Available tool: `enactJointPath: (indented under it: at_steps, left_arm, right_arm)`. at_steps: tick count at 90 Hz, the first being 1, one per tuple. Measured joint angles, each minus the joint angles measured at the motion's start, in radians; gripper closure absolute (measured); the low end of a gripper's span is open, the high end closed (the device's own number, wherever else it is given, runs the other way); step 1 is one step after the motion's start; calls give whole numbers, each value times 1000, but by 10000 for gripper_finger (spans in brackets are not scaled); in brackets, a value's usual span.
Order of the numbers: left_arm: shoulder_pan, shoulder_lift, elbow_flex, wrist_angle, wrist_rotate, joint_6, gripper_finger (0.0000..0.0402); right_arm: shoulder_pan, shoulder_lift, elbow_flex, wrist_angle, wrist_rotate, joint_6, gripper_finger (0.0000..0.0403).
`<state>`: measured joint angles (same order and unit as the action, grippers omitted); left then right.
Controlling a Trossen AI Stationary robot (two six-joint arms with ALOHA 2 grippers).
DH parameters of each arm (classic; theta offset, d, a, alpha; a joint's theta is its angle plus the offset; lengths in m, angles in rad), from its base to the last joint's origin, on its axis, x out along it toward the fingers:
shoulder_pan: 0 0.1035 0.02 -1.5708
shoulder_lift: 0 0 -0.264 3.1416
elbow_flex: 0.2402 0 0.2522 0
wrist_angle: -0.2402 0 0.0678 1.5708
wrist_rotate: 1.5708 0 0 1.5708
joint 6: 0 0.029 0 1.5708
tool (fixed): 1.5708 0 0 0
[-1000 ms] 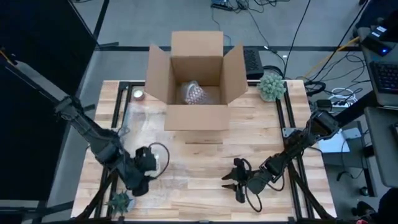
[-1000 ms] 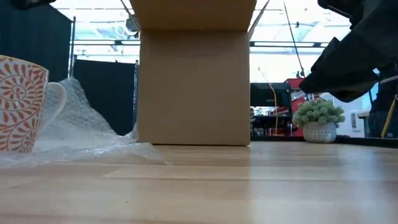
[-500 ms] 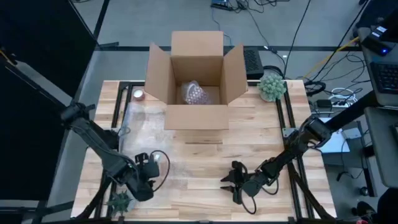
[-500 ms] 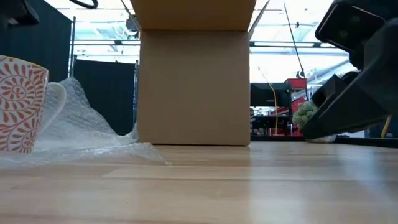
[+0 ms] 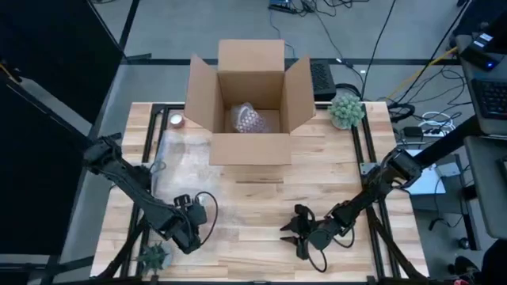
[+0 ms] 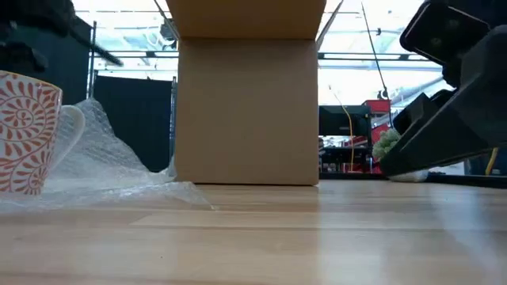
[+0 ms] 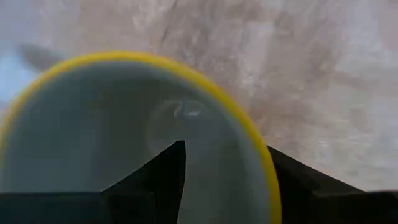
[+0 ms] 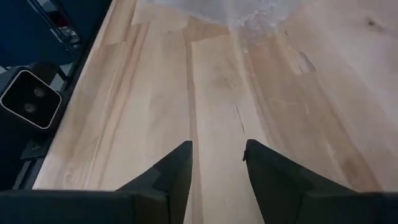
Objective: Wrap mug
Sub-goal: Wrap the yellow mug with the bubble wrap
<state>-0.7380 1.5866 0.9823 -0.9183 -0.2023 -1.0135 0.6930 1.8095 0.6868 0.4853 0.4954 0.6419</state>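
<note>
- Standing at lower left of the high view, the mug point(image 5: 203, 209) rests on bubble wrap point(image 5: 178, 162), unwrapped.
- Left gripper point(image 5: 192, 223) hangs right over the mug; one finger dips inside the rim, jaws spread, not yet closed.
- Right gripper point(image 5: 295, 235) waits lower centre above the table point(image 5: 333, 158), jaws apart, empty.
- Wrapping looks wholly undone.

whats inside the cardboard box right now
Looking down into the open cardboard box, one bubble-wrapped bundle lies on its floor. The wrap hides whatever it holds, and the box walls cover the floor's edges.
</note>
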Motion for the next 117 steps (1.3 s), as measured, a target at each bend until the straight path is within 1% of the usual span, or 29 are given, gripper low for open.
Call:
enactJointPath:
  at_steps: [8, 21, 26, 36, 43, 51, 62, 68, 77, 83, 98, 108, 117]
  left_arm:
    - [7, 23, -6, 7, 21, 6, 274]
    - [12, 31, -6, 41, 26, 6, 369]
    - [12, 26, -3, 51, 27, 7, 386]
    - [11, 24, 4, 53, 24, 5, 386]
    - [12, 24, 9, 94, 19, 16, 387]
    - [12, 24, 10, 205, 16, 68, 387]
    - [30, 27, 9, 404, 7, 143, 388]
    - [42, 28, 6, 467, -23, 183, 388]
    - [67, 28, 6, 559, -57, 232, 388]
    - [86, 28, 6, 606, -64, 264, 388]
    - [127, 28, 6, 700, -65, 321, 388]
    - [141, 28, 6, 717, -63, 334, 388]
    - [144, 28, 6, 727, -62, 340, 389]
  right_arm:
    - [0, 0, 0, 8, -2, -20, 266]
    - [0, 0, 0, 45, -3, -58, 266]
    - [-2, 0, 0, 59, -3, -70, 266]
    - [-10, 0, 8, 87, 3, -90, 266]
    - [-22, 0, 28, 88, 3, -77, 266]
    - [-42, 0, 63, 89, -1, -76, 266]
    - [-57, 0, 113, 69, -1, -169, 266]
    - [-62, 0, 141, 55, -4, -214, 266]
    - [-73, 11, 172, 60, -11, -213, 266]
    - [-84, 27, 187, 63, -42, -227, 266]
    - [-102, 103, 217, 63, -77, -246, 266]
    - [-125, 190, 284, 61, -164, -276, 266]
    - [-145, 274, 362, 4, -173, -319, 266]
